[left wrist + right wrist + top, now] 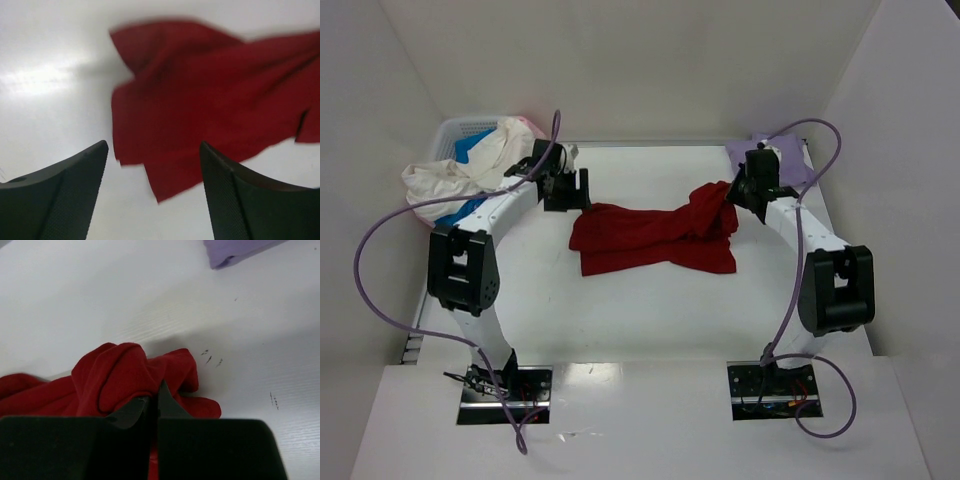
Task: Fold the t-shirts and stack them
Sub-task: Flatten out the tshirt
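Left jaws apart over red t-shirt (210, 95); right jaws clenched, seemingly on its fold, wrist view only.

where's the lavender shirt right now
In the top view the lavender shirt lies in the far right corner of the table, just behind the right claw and beyond the dark red shirt.

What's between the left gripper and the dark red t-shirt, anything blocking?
Nothing visible. The left gripper, jaws open, hangs by the near end of the dark red t-shirt, with only air and bare table between them. The right gripper is shut on the shirt's other end.
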Motion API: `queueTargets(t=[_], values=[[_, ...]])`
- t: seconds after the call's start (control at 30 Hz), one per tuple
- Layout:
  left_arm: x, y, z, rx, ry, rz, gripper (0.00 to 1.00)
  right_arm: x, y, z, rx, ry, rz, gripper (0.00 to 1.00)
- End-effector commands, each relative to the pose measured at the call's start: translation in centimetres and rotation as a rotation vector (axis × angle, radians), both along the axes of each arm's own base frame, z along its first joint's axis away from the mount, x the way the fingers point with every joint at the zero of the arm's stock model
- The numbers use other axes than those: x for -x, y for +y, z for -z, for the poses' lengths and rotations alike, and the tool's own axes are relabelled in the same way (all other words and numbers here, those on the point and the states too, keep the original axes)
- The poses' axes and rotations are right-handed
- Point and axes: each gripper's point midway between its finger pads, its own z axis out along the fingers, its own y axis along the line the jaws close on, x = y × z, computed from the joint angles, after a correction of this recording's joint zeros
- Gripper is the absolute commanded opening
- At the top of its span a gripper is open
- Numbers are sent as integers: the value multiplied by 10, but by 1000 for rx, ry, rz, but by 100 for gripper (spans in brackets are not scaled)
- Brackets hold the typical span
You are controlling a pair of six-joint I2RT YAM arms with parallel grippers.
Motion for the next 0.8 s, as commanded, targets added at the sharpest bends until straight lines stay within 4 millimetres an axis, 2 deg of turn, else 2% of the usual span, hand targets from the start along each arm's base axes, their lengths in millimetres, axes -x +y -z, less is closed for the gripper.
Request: queueTargets(t=[0.0, 0.03, 0.07, 0.1, 0.17, 0.2, 0.3, 0.5, 0.57, 0.63, 0.67, 0.77], values=[[50, -5, -20, 70, 20, 50, 83, -27, -4, -18, -4, -86, 16, 3], [72, -4, -3, 76, 84, 49, 84, -30, -4, -15, -3, -78, 16, 3], [83, -8, -1, 90, 99, 59, 84, -30, -2, -10, -7, -67, 8, 3], [93, -9, -8, 119, 93, 52, 84, -33, -2, -9, -7, -65, 8, 3], [116, -16, 0, 148, 132, 79, 84, -34, -2, 3, -4, -41, 8, 3], [122, -20, 5, 152, 155, 77, 84, -36, -2, -2, -6, -51, 8, 3], [136, -27, 15, 174, 203, 96, 84, -39, -4, 3, 3, -41, 18, 3], [144, -27, 52, 155, 288, 75, 82, -38, -6, 5, 18, -33, 21, 3], [144, -26, 59, 152, 300, 58, 82, -37, -6, 5, 18, -33, 21, 5], [138, -26, 57, 155, 277, 46, 80, -40, -6, 1, 17, -42, 21, 5], [136, -25, 65, 142, 287, 38, 77, -40, -6, 1, 17, -42, 21, 5], [130, -24, 75, 129, 297, 30, 74, -40, -6, 1, 17, -42, 21, 5]])
